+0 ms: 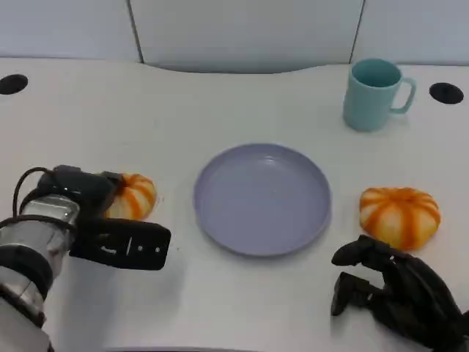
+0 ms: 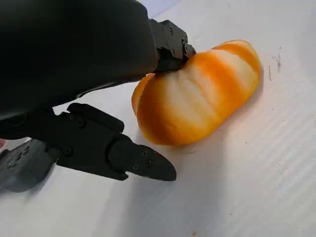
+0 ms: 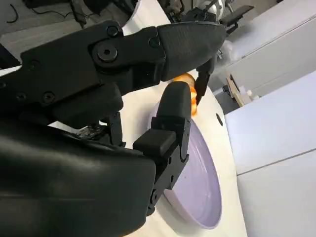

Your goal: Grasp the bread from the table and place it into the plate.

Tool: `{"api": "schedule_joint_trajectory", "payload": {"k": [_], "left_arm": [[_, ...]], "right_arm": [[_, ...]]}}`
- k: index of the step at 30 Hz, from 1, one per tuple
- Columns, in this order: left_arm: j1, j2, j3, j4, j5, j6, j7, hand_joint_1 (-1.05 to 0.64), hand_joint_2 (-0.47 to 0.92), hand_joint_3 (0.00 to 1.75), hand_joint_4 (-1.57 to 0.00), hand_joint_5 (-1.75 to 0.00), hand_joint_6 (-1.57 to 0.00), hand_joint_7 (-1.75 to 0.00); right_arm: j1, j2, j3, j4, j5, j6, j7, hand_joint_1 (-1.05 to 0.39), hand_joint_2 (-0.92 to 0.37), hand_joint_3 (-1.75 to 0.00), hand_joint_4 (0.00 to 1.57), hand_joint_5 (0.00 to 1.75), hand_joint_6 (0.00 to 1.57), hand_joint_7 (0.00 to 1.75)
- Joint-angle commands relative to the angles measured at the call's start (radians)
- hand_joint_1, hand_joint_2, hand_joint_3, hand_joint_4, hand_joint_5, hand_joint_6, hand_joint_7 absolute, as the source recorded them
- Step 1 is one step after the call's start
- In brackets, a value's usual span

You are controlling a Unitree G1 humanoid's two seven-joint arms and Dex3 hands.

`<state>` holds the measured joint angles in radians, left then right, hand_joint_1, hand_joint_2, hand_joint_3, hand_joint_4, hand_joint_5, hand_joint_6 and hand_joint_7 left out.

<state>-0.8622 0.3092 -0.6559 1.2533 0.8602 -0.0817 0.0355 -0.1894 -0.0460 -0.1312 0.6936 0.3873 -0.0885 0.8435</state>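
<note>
Two round orange-and-white striped bread rolls lie on the white tabletop [image 1: 220,293], one [image 1: 133,195] left of the single lavender plate [image 1: 261,198], one [image 1: 399,215] right. The left hand [image 1: 110,220] touches the left roll, fingers spread around it, not gripping. The right hand [image 1: 392,290] rests curled, holding nothing, near the right roll. One teal mug [image 1: 375,94] stands behind.

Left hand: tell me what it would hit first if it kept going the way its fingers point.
Probably the orange-and-white striped bread roll. The black left hand already brackets it, one finger touching its top. Beyond lies the round lilac plate.
</note>
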Motion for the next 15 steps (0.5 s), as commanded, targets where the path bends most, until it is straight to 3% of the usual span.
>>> {"api": "schedule_joint_trajectory", "payload": {"k": [1,5,7,9,11,13,14,15], "left_arm": [[-0.003,-0.007,-0.016,0.035,0.004,0.004,0.027,-0.37,0.92,0.02,-0.18,-0.17,-0.19,-0.06],[0.006,-0.013,-0.021,0.048,0.003,0.002,0.079,-0.32,0.91,0.0,-0.3,-0.22,-0.34,-0.08],[0.012,-0.013,-0.019,0.052,-0.001,-0.007,0.117,-0.26,0.9,0.0,-0.3,-0.5,-0.49,-0.12],[0.018,-0.009,-0.011,0.057,-0.01,-0.021,0.145,-0.21,0.91,0.02,-0.36,-0.67,-0.63,-0.2],[0.023,-0.003,0.008,0.062,-0.031,-0.034,0.156,-0.21,0.92,0.05,-0.4,-0.7,-0.68,-0.24],[0.027,0.002,0.021,0.066,-0.047,-0.044,0.162,-0.2,0.92,0.1,-0.43,-0.83,-0.59,-0.58],[0.029,0.007,0.024,0.067,-0.051,-0.051,0.171,-0.2,0.92,0.11,-0.43,-0.86,-0.56,-0.66],[0.031,0.011,0.024,0.067,-0.054,-0.056,0.18,-0.2,0.92,0.06,-0.46,-1.07,-0.58,-0.75]], "right_arm": [[0.046,-0.012,0.003,0.024,-0.015,0.03,-0.01,-0.53,-0.92,-0.24,0.61,1.51,0.63,1.0],[0.05,-0.011,0.0,0.023,-0.01,0.033,-0.007,-0.53,-0.92,-0.23,0.62,1.5,0.63,0.99],[0.053,-0.01,0.001,0.014,-0.008,0.038,-0.009,-0.52,-0.92,-0.24,0.62,1.51,0.64,0.99],[0.056,-0.01,0.002,0.008,-0.009,0.04,-0.012,-0.52,-0.92,-0.24,0.62,1.51,0.64,1.0],[0.058,-0.009,0.003,0.002,-0.008,0.046,-0.017,-0.53,-0.92,-0.24,0.62,1.51,0.64,1.0],[0.06,-0.008,0.002,-0.002,-0.006,0.052,-0.018,-0.53,-0.92,-0.23,0.62,1.51,0.64,1.0],[0.061,-0.008,0.002,-0.001,-0.006,0.047,-0.016,-0.53,-0.92,-0.23,0.62,1.51,0.64,1.0],[0.062,-0.008,0.002,-0.001,-0.006,0.044,-0.015,-0.53,-0.92,-0.23,0.62,1.51,0.64,1.0]]}}
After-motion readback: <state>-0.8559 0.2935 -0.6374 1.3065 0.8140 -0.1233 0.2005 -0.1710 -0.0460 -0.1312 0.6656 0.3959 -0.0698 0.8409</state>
